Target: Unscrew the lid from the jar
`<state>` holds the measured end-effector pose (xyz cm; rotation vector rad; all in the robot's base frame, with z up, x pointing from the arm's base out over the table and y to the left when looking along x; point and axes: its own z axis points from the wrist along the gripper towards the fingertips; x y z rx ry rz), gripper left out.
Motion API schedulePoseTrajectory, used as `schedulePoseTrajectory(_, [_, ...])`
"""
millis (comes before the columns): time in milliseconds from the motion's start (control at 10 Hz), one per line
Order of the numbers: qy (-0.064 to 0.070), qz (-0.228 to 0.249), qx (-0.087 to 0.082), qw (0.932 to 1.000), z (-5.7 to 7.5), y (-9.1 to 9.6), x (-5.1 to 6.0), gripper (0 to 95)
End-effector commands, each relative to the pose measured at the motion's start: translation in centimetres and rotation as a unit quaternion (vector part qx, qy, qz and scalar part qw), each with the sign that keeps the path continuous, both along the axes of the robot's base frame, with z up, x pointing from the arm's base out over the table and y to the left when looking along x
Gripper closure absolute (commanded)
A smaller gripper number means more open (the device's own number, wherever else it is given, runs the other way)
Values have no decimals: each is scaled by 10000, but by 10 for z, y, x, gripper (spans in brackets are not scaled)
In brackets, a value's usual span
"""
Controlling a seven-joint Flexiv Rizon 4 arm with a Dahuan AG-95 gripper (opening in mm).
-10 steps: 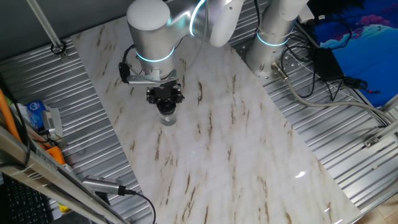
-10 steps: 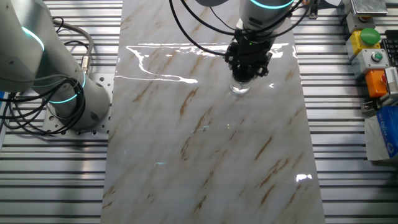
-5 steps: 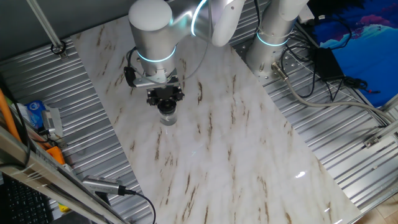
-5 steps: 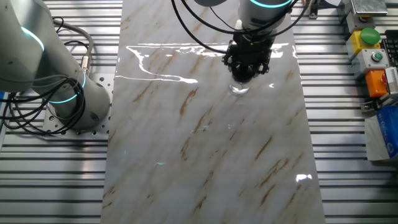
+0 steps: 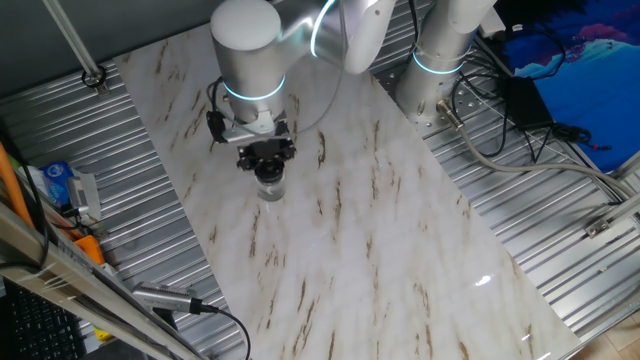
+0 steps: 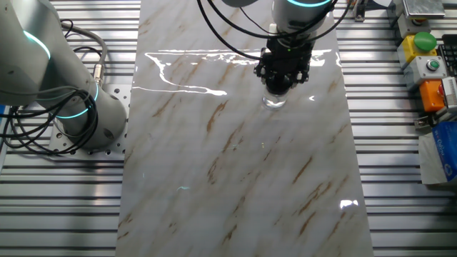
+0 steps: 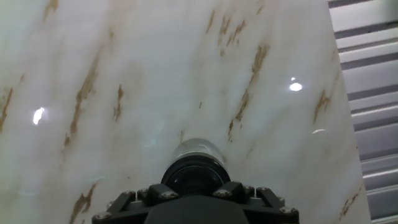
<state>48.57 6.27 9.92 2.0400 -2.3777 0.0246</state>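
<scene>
The end effector [image 5: 266,166] sits straight down over the jar [image 5: 269,188], which stands upright on the marble-patterned worktop [image 5: 380,240], toward the far half of it as the other fixed view shows, and well apart from every edge; in the hand view the lid [image 7: 196,175] shows as a dark round cap directly below the black finger mount, with the clear jar [image 7: 198,151] body peeking out beyond it. The fingers appear clamped on the lid, though their tips are hidden by the mount in every view, so the contact itself is a judgement rather than something seen. The step in hand looks like the twisting stage: the cap is gripped from above and not yet lifted away, since no gap between cap and jar can be made out. The next move calls for turning the wrist about the jar's upright axis while keeping the grip firm, and the unsecured jar may spin along with the cap if friction on the glossy slab is low. No brand, label or readable writing shows on the jar, lid or arm; the packaging at the side is too small to read
</scene>
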Motion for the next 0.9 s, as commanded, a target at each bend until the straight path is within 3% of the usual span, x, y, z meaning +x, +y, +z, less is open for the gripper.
schedulePoseTrajectory(100, [-47,257,-84,9996,0,0,1,950])
schedulePoseTrajectory(900, [-110,1386,-185,9901,0,0,1,950])
